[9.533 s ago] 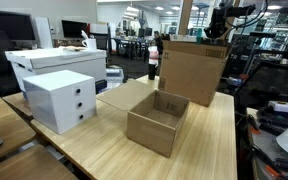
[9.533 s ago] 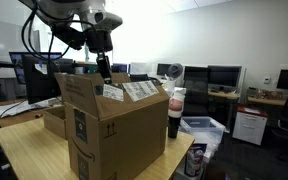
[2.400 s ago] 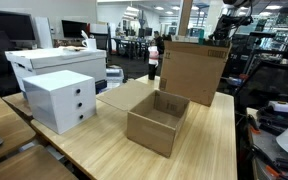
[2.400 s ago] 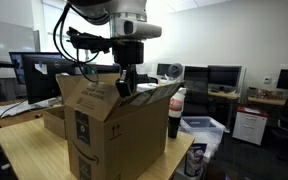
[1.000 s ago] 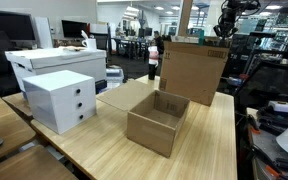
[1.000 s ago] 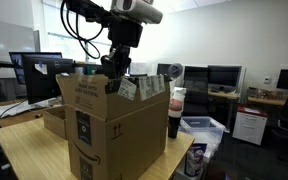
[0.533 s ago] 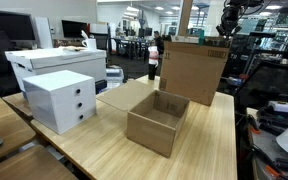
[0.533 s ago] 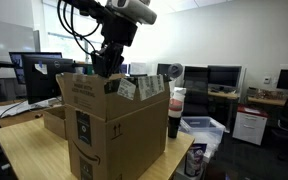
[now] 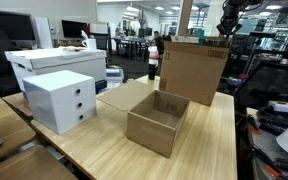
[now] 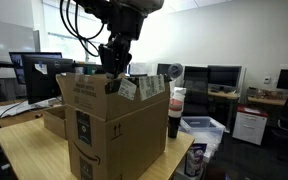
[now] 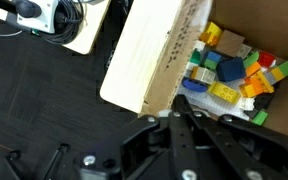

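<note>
Pincer (image 11: 181, 101) fully closed: in the wrist view the fingertips sit pad to pad with nothing between them, so no payload. It hangs over the open top of the tall cardboard box (image 10: 109, 125), at the rim; in both exterior views it reads as just above the top edge (image 9: 226, 30), and I can't tell whether it is in contact. Straight ahead of the tips in the wrist view is the box's pale flap (image 11: 149, 60). Past that, down inside the box, there's a heap of toy blocks (image 11: 229, 75) in yellow, blue, green and red. Outside the flap is dark carpet (image 11: 44, 90), plus a white gadget with black cables (image 11: 46, 12) well clear of the box. The box stands on a light wooden table (image 9: 199, 140) and has shipping labels (image 10: 134, 90) on its upper edge. A dark bottle (image 10: 174, 113) stands just beside the box. A small open carton (image 9: 157, 122) sits near the box on the same table. A white drawer unit (image 9: 62, 100) is further off, beyond the carton, with a large white case (image 9: 54, 62) behind it. Monitors (image 10: 224, 80) are well apart from the box, in the background.
</note>
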You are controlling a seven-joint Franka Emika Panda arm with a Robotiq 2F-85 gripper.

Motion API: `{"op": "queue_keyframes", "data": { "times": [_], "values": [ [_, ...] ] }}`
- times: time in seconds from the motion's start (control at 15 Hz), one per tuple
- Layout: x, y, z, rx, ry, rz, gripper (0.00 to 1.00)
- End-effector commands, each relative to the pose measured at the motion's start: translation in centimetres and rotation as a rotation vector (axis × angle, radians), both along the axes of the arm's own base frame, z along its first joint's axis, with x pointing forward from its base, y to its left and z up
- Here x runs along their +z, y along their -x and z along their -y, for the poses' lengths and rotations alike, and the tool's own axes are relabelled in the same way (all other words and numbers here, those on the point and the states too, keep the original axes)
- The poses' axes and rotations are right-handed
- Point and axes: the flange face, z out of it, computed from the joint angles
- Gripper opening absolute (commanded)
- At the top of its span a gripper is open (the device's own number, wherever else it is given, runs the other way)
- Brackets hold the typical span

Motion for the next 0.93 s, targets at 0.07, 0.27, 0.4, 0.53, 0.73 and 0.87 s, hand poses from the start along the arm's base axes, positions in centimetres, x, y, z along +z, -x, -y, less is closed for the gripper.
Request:
{"op": "queue_keyframes", "data": {
  "times": [0.07, 0.27, 0.4, 0.53, 0.73, 0.87],
  "values": [
    [0.0, -1.0, -0.3, 0.053, 0.098, 0.025, 0.04],
    [-0.7, -2.4, -0.8, 0.136, 0.140, 0.055, 0.04],
    [-1.5, -3.7, -1.2, 0.203, 0.152, 0.081, 0.04],
    [-2.4, -4.9, -1.6, 0.266, 0.157, 0.098, 0.04],
    [-2.8, -6.8, -1.8, 0.360, 0.176, 0.114, 0.04],
    [-2.7, -7.6, -1.8, 0.408, 0.182, 0.130, 0.04]
  ]
}}
